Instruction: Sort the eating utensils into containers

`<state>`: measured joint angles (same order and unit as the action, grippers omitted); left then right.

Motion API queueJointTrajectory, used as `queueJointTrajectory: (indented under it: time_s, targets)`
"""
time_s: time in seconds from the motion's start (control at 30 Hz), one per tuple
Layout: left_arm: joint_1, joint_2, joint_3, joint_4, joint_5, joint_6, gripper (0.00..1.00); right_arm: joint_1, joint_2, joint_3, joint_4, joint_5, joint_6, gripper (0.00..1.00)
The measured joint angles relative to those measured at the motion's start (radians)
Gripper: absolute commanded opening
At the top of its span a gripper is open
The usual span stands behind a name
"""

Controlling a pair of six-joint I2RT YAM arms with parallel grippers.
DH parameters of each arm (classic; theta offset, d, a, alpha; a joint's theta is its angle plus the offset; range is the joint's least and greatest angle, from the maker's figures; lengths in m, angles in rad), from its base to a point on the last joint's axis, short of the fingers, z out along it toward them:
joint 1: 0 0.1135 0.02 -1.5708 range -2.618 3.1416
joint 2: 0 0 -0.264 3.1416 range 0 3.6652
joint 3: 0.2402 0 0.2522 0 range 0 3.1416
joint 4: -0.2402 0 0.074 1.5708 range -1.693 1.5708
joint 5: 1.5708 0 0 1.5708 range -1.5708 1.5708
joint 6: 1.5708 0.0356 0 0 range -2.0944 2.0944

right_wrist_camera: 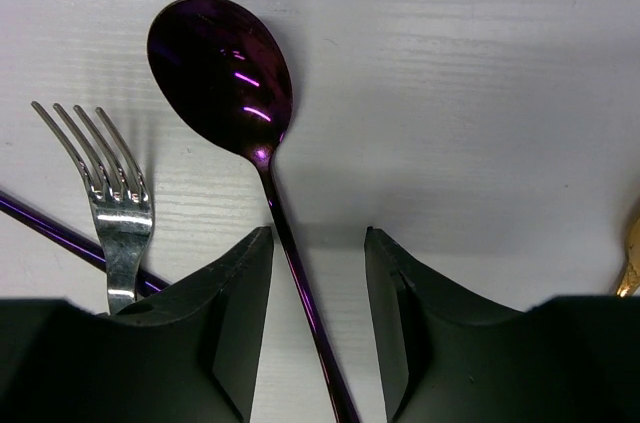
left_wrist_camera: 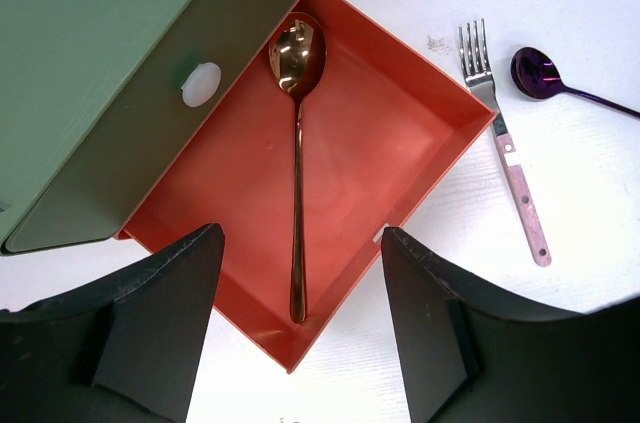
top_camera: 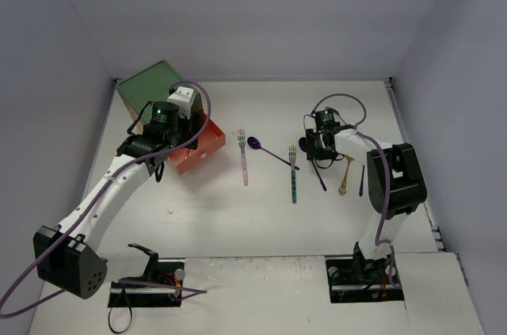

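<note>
My right gripper (right_wrist_camera: 318,273) hangs low over the table, open, with the thin handle of a purple spoon (right_wrist_camera: 220,73) running between its fingers, close to the left one. In the top view that gripper (top_camera: 321,147) hides most of the bowl and only its edge and the handle (top_camera: 320,177) stick out. My left gripper (left_wrist_camera: 300,323) is open and holds nothing, above the near corner of the pulled-out orange-red drawer (left_wrist_camera: 420,133) of the green chest (left_wrist_camera: 90,53). A copper spoon (left_wrist_camera: 297,143) lies in that drawer.
On the table lie a pink-handled fork (top_camera: 243,159), a second purple spoon (top_camera: 255,143), a teal-handled fork (top_camera: 293,177), a gold utensil (top_camera: 346,177) and a dark one (top_camera: 361,180). A white knob (left_wrist_camera: 200,83) shows on the shut green drawer. Grey walls enclose the table.
</note>
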<state>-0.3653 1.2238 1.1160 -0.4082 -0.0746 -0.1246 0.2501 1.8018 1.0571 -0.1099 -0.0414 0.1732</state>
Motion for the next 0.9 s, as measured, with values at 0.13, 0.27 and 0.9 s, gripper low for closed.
queueJointTrajectory:
  time_s: [0.13,0.27,0.9]
  targets:
    - [0.000,0.002,0.000,0.000,0.002,-0.001,0.61,0.002,0.012,0.012,0.006,0.000,-0.001,0.12]
    - [0.000,0.006,0.000,0.000,0.034,-0.014,0.61,0.003,0.013,0.013,0.009,0.004,0.001,0.00]
    - [-0.307,-0.042,0.036,0.050,0.189,-0.318,0.61,0.111,-0.468,0.031,-0.005,-0.087,0.150,0.00]
